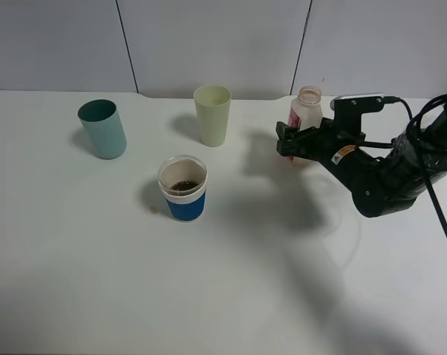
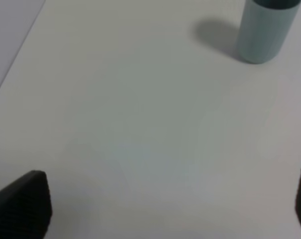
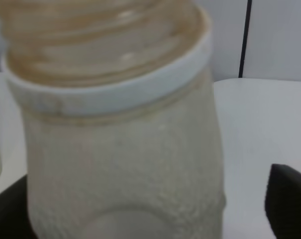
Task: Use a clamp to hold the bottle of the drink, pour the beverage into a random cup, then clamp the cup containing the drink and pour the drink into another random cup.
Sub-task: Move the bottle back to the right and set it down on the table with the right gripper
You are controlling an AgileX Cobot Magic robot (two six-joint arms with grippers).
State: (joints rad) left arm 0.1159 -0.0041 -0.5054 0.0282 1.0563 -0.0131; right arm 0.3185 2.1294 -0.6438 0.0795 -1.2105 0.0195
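Bottle (image 1: 309,100) stood upright on the desk (image 1: 230,281), far right, between the spread fingers of the right hand (image 1: 298,140), one finger clear of it. Left hand (image 2: 162,204) hung wide open near the teal cup (image 2: 263,30).

On the table (image 1: 75,281) the left cup (image 1: 103,129) and rear cup (image 1: 212,115) stand behind the front cup (image 1: 183,188), with the bottle (image 1: 308,103) to their right.

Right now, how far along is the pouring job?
The first pour looks done: the blue-sleeved cup holds something dark, and the uncapped bottle stands upright. In hand: the right gripper straddles the bottle, one finger apart from it in the wrist view. Still to do: clamp the blue-sleeved cup and pour into the teal cup or the pale green cup.
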